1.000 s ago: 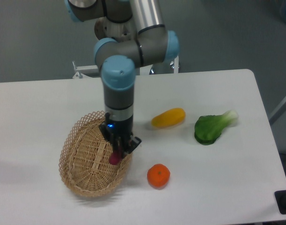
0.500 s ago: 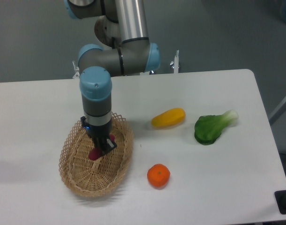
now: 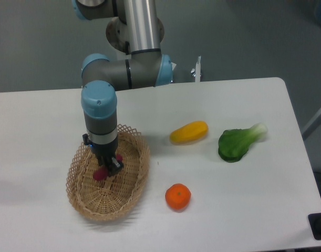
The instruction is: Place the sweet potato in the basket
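Sweet potato (image 3: pixel 101 174) pinched in the fingers (image 3: pixel 109 167), hanging inside basket (image 3: pixel 130 192) above its floor. Lower slightly, then spread fingers; keep clear of the rim beside them.

I see basket (image 3: pixel 130 195) as rough open-weave wicker, tan, matt. Counter (image 3: pixel 244 210) smooth matt white. Arm (image 3: pixel 139 23) brushed metal tube, glossy blue plastic caps. Orange (image 3: pixel 177 197) slightly shiny, leafy green (image 3: pixel 233 145) waxy.
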